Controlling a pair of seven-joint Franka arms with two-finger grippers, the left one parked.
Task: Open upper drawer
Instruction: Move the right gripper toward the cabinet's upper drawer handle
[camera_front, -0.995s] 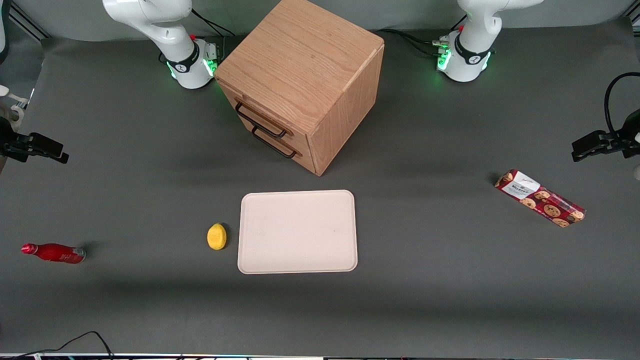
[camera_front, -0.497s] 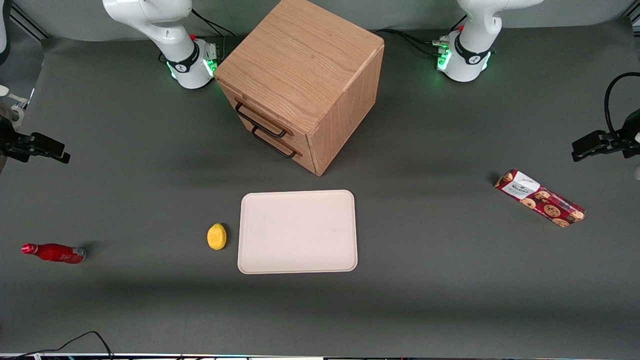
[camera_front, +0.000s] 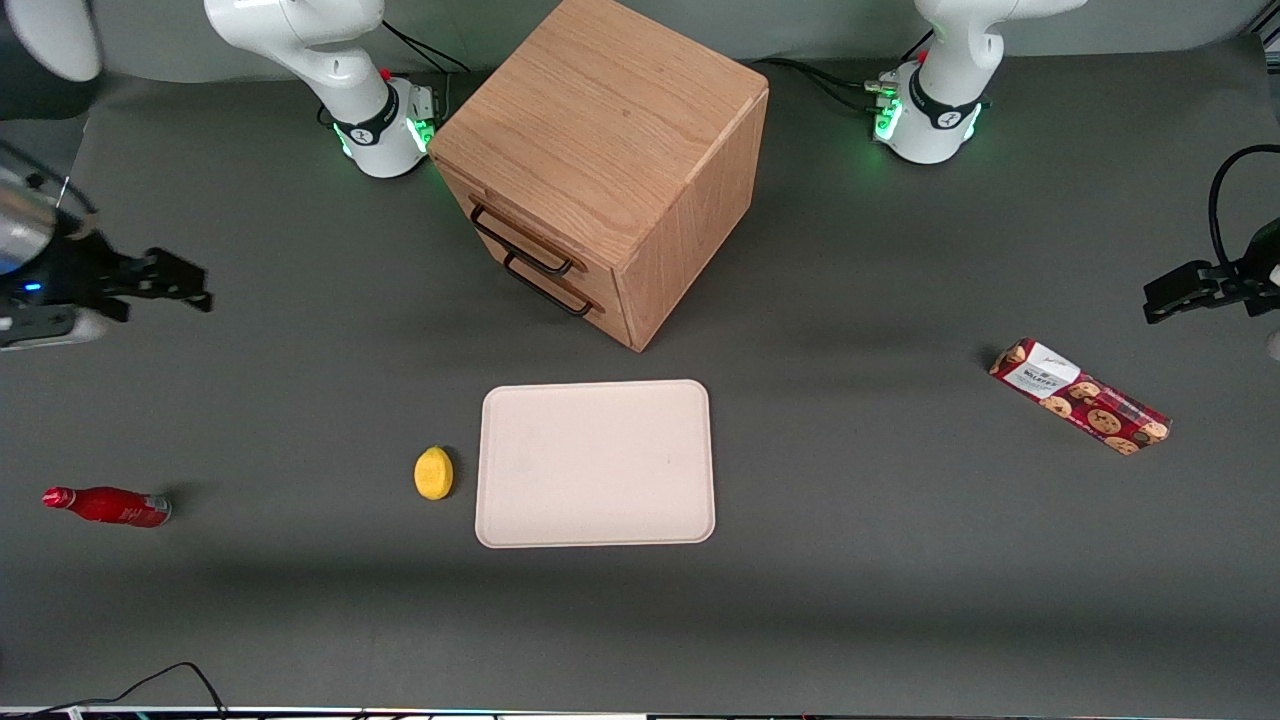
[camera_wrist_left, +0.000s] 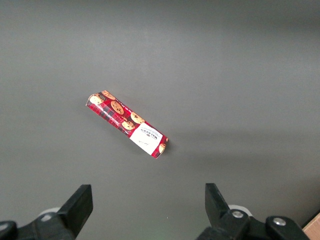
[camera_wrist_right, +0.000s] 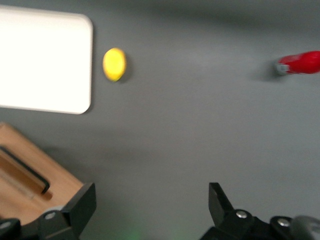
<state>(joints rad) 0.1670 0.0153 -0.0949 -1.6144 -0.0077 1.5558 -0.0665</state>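
Grey matting (camera_front: 300, 600) covers our table. Our gripper (camera_front: 185, 285) hovers over it at the working arm's end with fingers (camera_wrist_right: 82, 202) spread wide, holding nothing, well apart from the oak cabinet (camera_front: 610, 130). Its upper drawer (camera_front: 515, 232) sits flush and closed, black handle (camera_front: 522, 243) untouched, above the lower drawer (camera_front: 560, 290).

Dark grey surface (camera_front: 300, 620), oak cabinet (camera_front: 610, 140), pale tray (camera_front: 595, 463) nearer the camera, lemon (camera_front: 433, 473) beside it, red bottle (camera_front: 105, 505), cookie pack (camera_front: 1080, 396), gripper (camera_front: 180, 285) open at the working arm's end.
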